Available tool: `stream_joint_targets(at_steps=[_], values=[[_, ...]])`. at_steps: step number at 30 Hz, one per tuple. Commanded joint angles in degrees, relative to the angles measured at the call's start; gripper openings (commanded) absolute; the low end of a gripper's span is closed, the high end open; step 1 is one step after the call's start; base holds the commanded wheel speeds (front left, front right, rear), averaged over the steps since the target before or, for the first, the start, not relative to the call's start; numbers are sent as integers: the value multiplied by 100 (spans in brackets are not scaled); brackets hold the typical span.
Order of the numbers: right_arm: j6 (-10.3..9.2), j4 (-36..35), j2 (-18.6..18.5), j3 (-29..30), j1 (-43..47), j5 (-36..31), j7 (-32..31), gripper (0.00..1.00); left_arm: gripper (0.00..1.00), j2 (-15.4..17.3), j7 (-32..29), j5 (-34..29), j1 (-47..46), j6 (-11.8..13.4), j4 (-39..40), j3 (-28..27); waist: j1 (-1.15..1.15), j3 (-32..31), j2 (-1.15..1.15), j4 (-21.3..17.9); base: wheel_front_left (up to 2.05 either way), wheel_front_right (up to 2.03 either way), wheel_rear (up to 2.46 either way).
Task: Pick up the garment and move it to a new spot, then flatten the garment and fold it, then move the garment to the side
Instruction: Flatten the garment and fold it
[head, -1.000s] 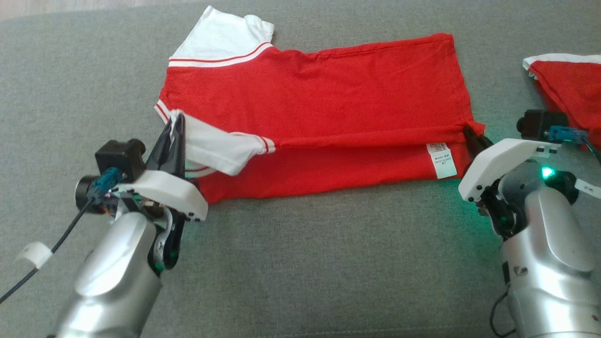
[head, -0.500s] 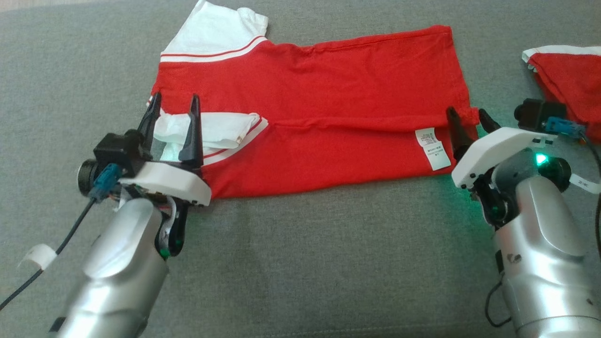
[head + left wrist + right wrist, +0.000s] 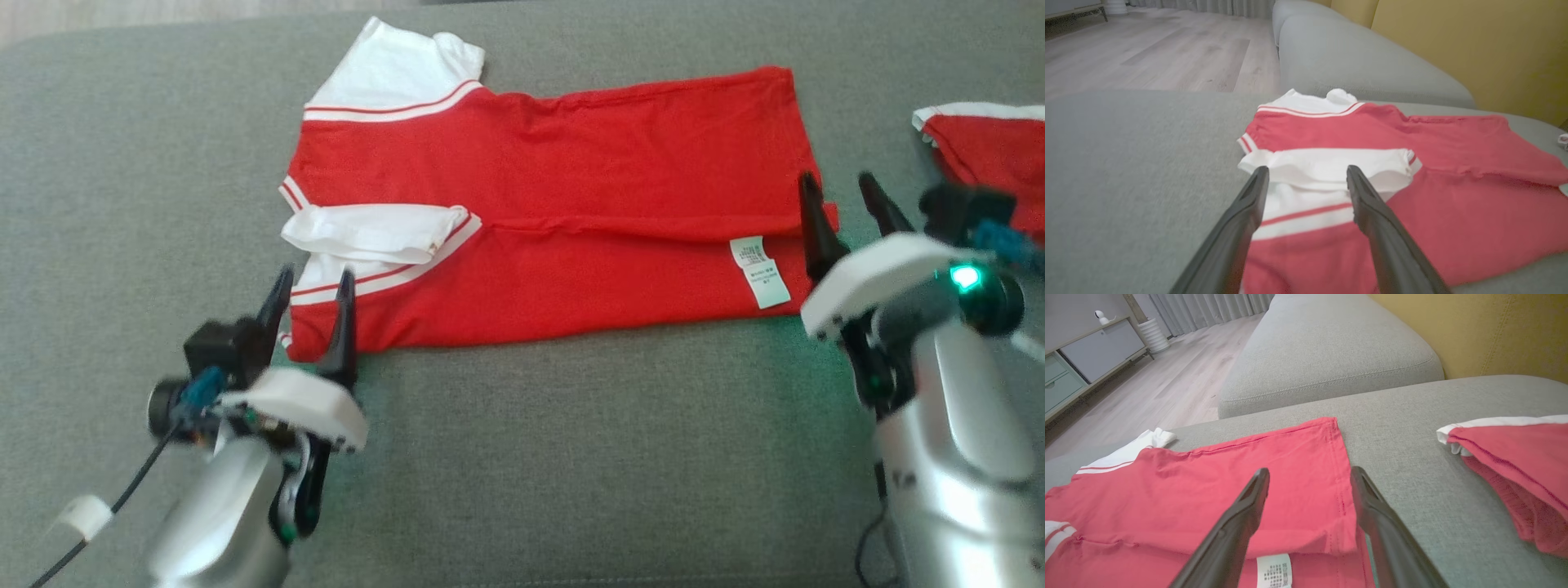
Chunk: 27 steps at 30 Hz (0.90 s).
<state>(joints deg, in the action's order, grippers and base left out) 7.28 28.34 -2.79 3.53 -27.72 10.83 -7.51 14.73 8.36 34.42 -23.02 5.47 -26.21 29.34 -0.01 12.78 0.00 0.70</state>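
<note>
Red T-shirt [image 3: 555,220] lying flat on the grey sofa cushion [image 3: 571,457], its long axis running across the head view: collar and sleeves toward the robot's left, hem toward its right. The near long edge is turned in over the body; the folded white sleeve [image 3: 375,233] rests on top at the left end and the care label [image 3: 759,272] is exposed at the right end; the far sleeve [image 3: 392,69] projects from the far left corner, not yet turned in.

Left gripper [image 3: 317,278] at the near left corner of the shirt, fingers spread wide and holding nothing, pointing along the cloth toward the folded sleeve; right gripper [image 3: 837,180] at the near hem corner, likewise spread wide and empty; whether either set of tips brushes the fabric is uncertain in the blurred head view.

Each arm stands nearest its own end of the shirt, so a lengthwise fold would probably have both lift the near long edge together and carry it toward the far edge.

Open room: broad bare cushion between shirt and robot, and more to the left; a narrower strip beyond the far edge; on the right a second red garment [image 3: 1515,457] lies near the hem but apart from it, limiting sideways travel there.
</note>
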Motion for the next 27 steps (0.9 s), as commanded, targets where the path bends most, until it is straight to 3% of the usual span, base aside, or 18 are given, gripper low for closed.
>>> stream_joint_targets(at_steps=[1, 10, 19, 20, 21, 24, 25, 27], values=[[21, -261, -9, -105, 36, -42, 13, 100, 100, 206, -60, 40, -87, 60, 216, -244, 1, -57, 0, 38, 0, 0, 0], [21, -1171, -9, -52, 864, 81, -215, 100, 100, 333, -937, 562, 589, 512, 705, -462, 1, -113, 0, 48, 0, 0, 0], [21, -1468, -9, 55, 1111, 103, -422, 100, 100, 245, -1277, 1008, 673, 694, 787, -715, 1, 57, 0, -109, 0, 0, 0], [21, -1447, -9, 71, 1105, 118, -445, 100, 82, 229, -1329, 1053, 674, 688, 790, -718, 1, 70, 0, -122, 0, 0, 0], [21, -1410, -9, 94, 1093, 102, -469, 100, 56, 222, -1365, 1085, 670, 684, 799, -721, 1, 82, 0, -130, 0, 0, 0], [21, -1197, -9, 178, 1020, 50, -538, 100, 5, 216, -1388, 1105, 649, 667, 846, -708, 1, 110, 0, -131, 0, 0, 0], [21, -1107, -9, 204, 995, 20, -558, 100, 0, 207, -1392, 1108, 641, 652, 868, -693, 1, 117, 0, -121, 0, 0, 0], [21, -900, -9, 228, 937, 12, -613, 100, 0, 191, -1380, 1110, 629, 626, 913, -671, 1, 132, 0, -90, 0, 0, 0]])
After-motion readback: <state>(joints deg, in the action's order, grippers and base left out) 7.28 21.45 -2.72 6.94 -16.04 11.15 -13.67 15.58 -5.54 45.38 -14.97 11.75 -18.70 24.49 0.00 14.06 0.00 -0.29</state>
